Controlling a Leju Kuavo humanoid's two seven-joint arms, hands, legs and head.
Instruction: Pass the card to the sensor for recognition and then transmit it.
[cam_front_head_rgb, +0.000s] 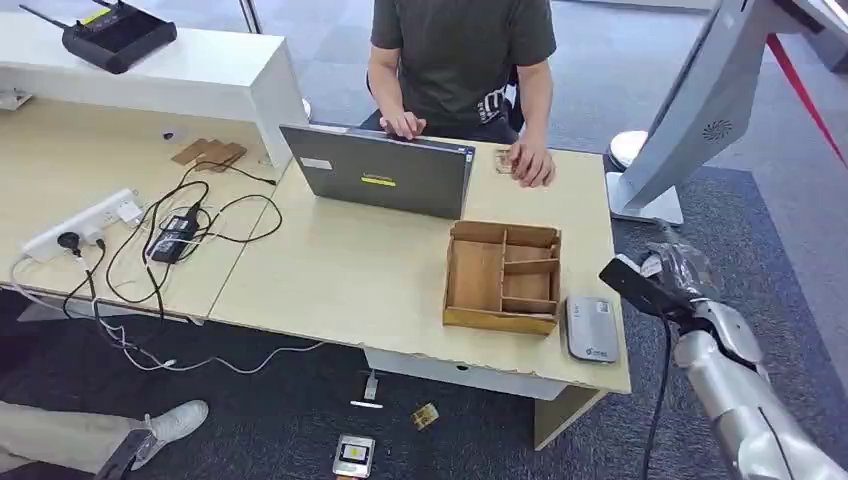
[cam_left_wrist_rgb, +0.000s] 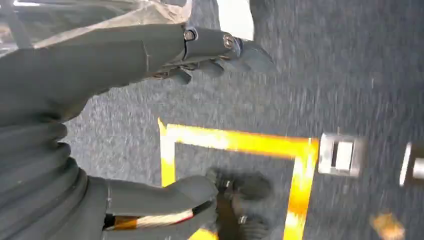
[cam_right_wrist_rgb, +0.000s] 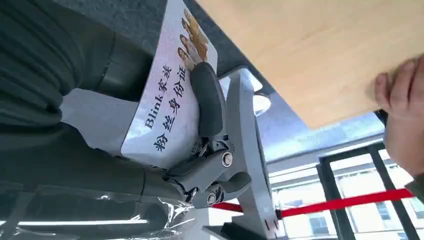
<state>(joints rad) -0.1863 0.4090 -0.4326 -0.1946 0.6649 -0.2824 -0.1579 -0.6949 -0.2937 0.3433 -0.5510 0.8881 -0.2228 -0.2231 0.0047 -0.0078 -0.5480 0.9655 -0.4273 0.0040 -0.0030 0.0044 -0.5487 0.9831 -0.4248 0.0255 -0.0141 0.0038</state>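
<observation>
The right hand (cam_right_wrist_rgb: 200, 145) grips the card (cam_right_wrist_rgb: 165, 107), a white card with black print and small portraits, its dark fingers (cam_right_wrist_rgb: 207, 97) curled over the face and the thumb behind. In the head view this hand (cam_front_head_rgb: 672, 278) is raised off the table's right edge, past the sensor (cam_front_head_rgb: 590, 328), a flat grey reader lying at the near right corner of the table (cam_front_head_rgb: 340, 270). Touching the sensor's left side sits a wooden tray (cam_front_head_rgb: 502, 277) with compartments. Beyond it stands a grey laptop (cam_front_head_rgb: 378, 172), and a person (cam_front_head_rgb: 460, 60) behind it rests a hand (cam_front_head_rgb: 530, 162) on the tabletop. The left hand (cam_left_wrist_rgb: 125, 115) hangs over the dark carpet, fingers apart, holding nothing.
</observation>
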